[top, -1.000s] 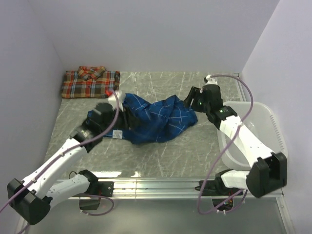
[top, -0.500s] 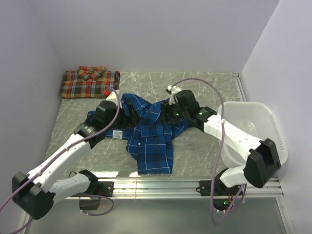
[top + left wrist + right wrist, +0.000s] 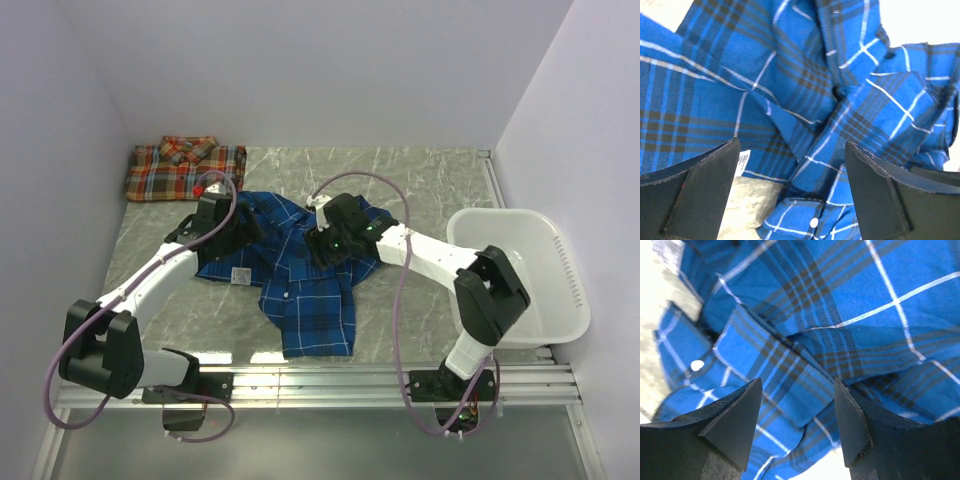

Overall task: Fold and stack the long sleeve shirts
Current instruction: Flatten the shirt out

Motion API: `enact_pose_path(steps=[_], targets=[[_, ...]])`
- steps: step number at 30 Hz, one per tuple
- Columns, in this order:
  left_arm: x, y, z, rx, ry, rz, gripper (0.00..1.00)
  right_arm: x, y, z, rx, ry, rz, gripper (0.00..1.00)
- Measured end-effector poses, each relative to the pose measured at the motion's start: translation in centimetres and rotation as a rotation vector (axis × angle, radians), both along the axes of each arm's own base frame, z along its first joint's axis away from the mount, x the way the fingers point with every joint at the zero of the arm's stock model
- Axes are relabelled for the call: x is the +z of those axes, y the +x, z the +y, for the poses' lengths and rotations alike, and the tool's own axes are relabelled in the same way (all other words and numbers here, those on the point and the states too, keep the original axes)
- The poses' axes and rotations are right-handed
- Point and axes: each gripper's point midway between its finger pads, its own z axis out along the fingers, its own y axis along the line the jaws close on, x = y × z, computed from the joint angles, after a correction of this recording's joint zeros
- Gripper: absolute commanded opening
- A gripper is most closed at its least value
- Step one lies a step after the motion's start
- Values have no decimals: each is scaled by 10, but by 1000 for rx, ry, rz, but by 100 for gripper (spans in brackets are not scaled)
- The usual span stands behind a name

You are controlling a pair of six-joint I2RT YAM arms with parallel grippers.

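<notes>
Beneath your left tool, jaws wide and empty, lies the rumpled blue shirt; your right tool, parted and holding nothing, hangs just beside over the same cloth. Its length trails from both tools toward the near edge of the counter. Beyond the left tool, the folded red-orange shirt lies in the far corner.

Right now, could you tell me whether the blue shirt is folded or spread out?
Spread out, not folded: the blue shirt lies rumpled and bunched, one panel trailing toward the near edge.
</notes>
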Motion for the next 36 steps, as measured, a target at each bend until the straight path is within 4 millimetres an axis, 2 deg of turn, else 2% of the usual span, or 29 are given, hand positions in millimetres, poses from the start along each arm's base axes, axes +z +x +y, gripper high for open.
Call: enact_pose_path(steps=[4,7,11,15,17,22,24,27,29,32,36], targets=[[-16,-1,7,33,-2,30,91,-22,-1,-2,0,-44,39,68],[-26,-2,10,45,4,55,91,-29,-1,-3,0,-58,49,67],[-38,-4,13,51,12,84,91,-36,-5,-2,22,-65,76,58],[-40,-5,13,51,15,90,91,-34,-19,4,86,-41,109,51],[-40,-5,14,52,13,86,91,-34,-35,7,133,-32,137,51],[-45,-8,16,56,15,96,91,-32,-91,17,306,-23,217,50],[-47,-11,16,57,15,100,91,-37,-106,17,341,-34,241,51],[-44,-14,17,60,10,91,91,-49,-122,8,350,-68,284,54],[-36,-16,18,61,4,70,92,-55,-124,-3,308,-96,287,63],[-19,-18,22,66,1,24,92,-55,-114,-17,203,-131,239,73],[5,-21,33,80,12,-48,92,-36,-82,-23,39,-95,150,81]])
